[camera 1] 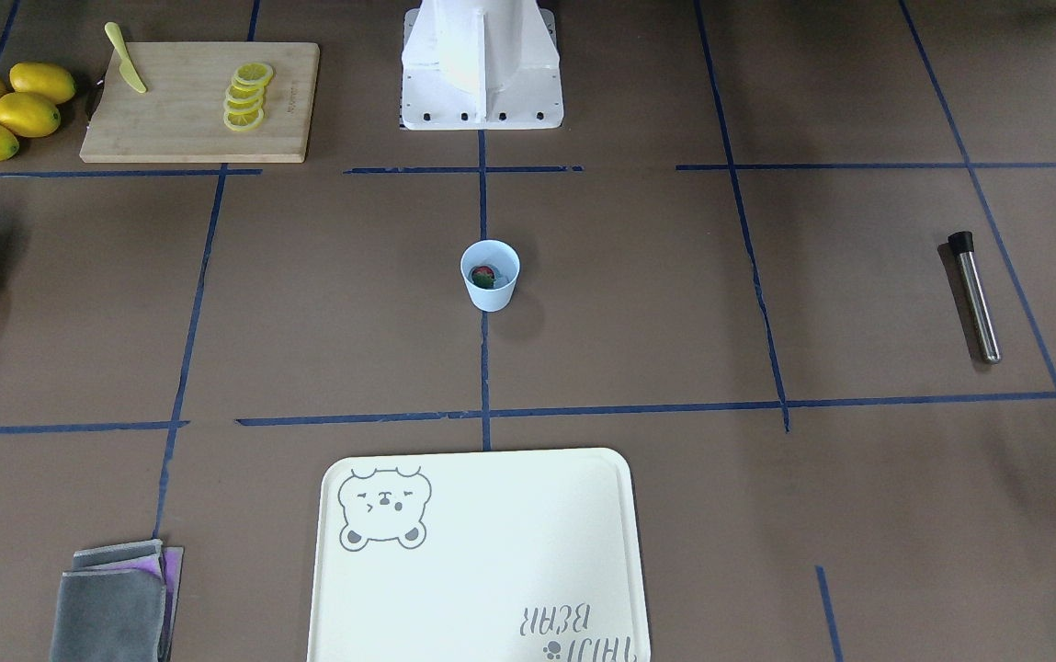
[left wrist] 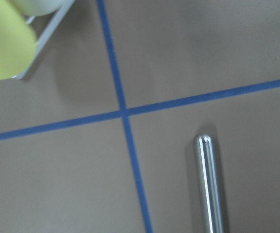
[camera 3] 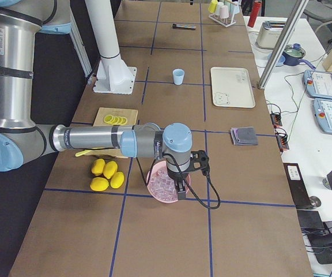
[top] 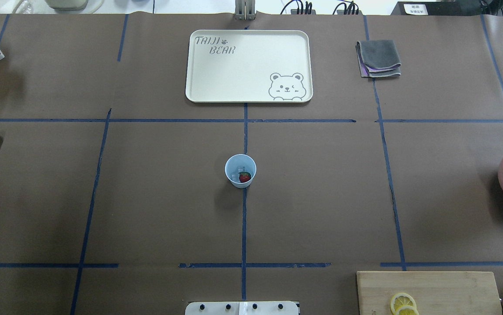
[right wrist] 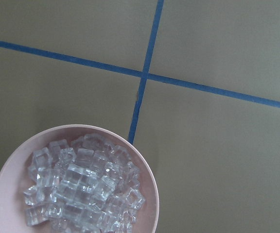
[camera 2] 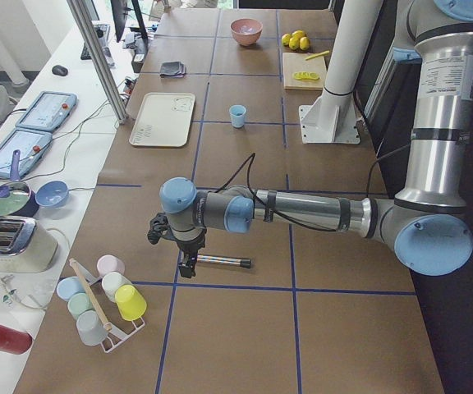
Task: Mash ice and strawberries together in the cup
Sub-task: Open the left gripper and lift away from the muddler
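Cup [top: 240,170] stands upright mid-table on the centre tape line, well apart from both grippers. I see one strawberry [top: 244,176] inside it, with pale ice [top: 235,175] chunks beside the berry, hard to make out.

Left gripper [camera 2: 186,268] hangs well up in the air, near one end of the steel rod [camera 2: 224,262], which lies flat on the table. A rack of cups [camera 2: 101,300] is near it on the outer side. The left wrist cam gives me only the rod's rounded tip and tape lines, so I can't tell whether the jaws are wide or narrow.

Right gripper [camera 3: 181,194] hangs above the pink bowl [right wrist: 77,128], which is full of ice cubes [right wrist: 81,187]. Lemons [camera 3: 107,175] lie near the bowl on the robot's side. Only the side view shows this gripper, so I can't tell its jaw state either.
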